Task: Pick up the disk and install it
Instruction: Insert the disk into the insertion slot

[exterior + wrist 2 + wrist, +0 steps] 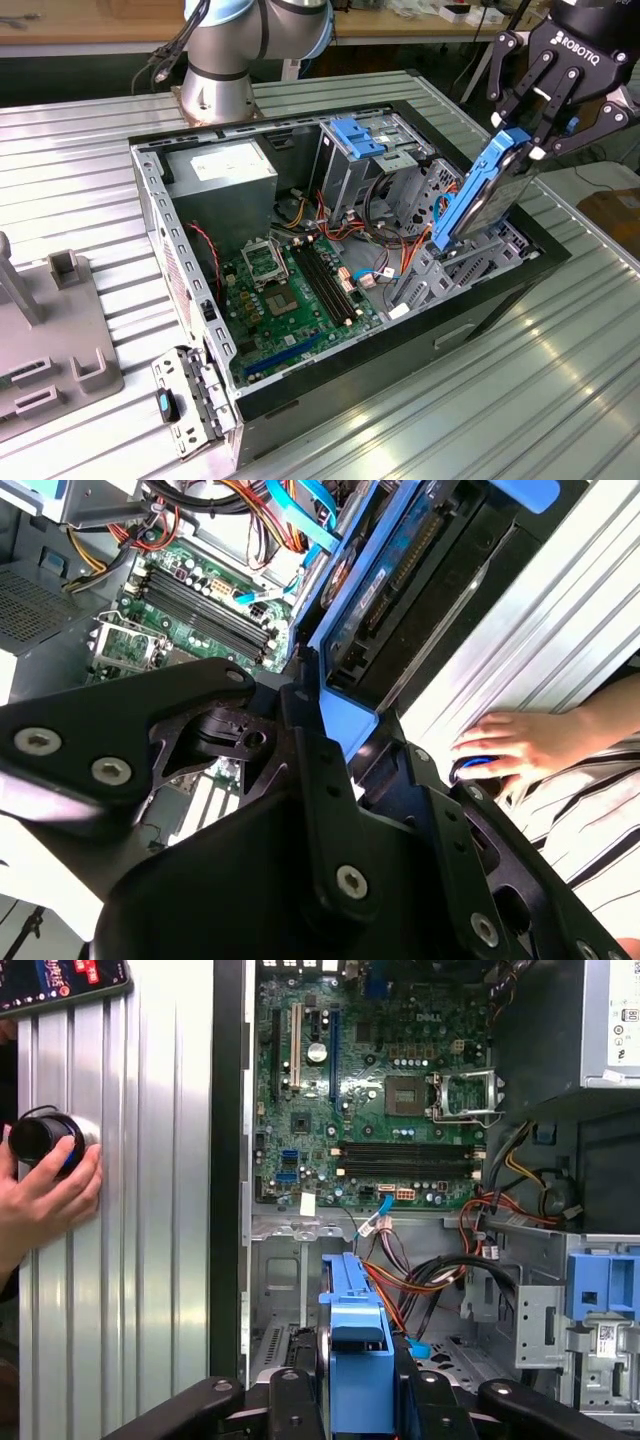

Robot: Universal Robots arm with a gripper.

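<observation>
A ribbed metal desk (pixel 560 400) carries an open computer case (pixel 150 215) lying on its side, with the green motherboard (pixel 290 300) facing up. The arm's base (pixel 215 70) stands at the far side of the desk, behind the case. The black end effector (pixel 533 140) hangs over the case's end at the exterior view's right, fingers pointing down and closed on the upper end of the disk (pixel 483 195). The disk is held on edge and tilted, its top leaning toward the exterior view's right. Its body is dark, with a bright blue carrier rail along the side. Its lower end reaches the grey metal bay just inside the case wall; whether it touches the bay cannot be told. In the first wrist view, a person's hand (pixel 45 1195) rests on the desk beside the case, on a dark round object (pixel 40 1138).
</observation>
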